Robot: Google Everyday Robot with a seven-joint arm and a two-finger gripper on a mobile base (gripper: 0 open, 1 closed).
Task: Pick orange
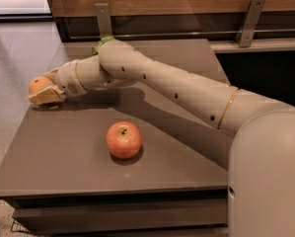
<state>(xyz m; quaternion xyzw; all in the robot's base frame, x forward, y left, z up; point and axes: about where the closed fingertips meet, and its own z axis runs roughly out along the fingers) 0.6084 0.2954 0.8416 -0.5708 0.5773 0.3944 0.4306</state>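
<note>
The orange [37,84] is a small round fruit at the far left edge of the grey table [63,167]. My gripper [44,87] has reached it. The jaws are open and stand on either side of the orange, with the near tan finger [46,97] in front of it and hiding its lower right part. I cannot tell whether the fingers touch the fruit. My arm [176,88] stretches from the lower right across the table to it.
A larger red-yellow apple [124,139] with a stem sits in the middle of the table, nearer the front. A green object [101,42] peeks out behind my arm. A wooden wall with metal brackets [103,19] runs along the back. The floor drops off at left.
</note>
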